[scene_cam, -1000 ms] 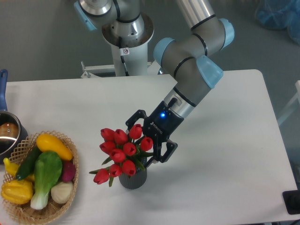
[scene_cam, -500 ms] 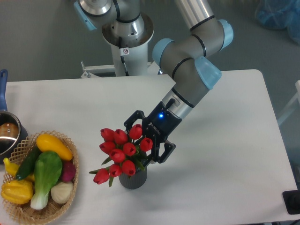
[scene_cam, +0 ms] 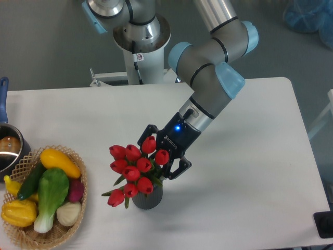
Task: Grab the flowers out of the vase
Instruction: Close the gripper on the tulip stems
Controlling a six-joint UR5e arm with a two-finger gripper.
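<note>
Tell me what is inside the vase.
The vase holds the flowers, red tulips with green leaves. The blooms cover its mouth, so the stems' lower ends and any water are hidden.

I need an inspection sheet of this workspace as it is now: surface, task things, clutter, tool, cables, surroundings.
Surface: white table, no spills seen.
Job's things: flowers, red tulips, stand in the dark vase, which is upright near the front edge.
Clutter: wicker basket of vegetables at the left front; a pot partly cut off at the left edge.
Grippers: tool reaches into the bunch from the right, fingers on either side of the tulips; whether it grips cannot be told.
Cables: a dark one at the robot base behind the table.
Surroundings: robot base behind the table; grey floor; blue object at top right.
</note>
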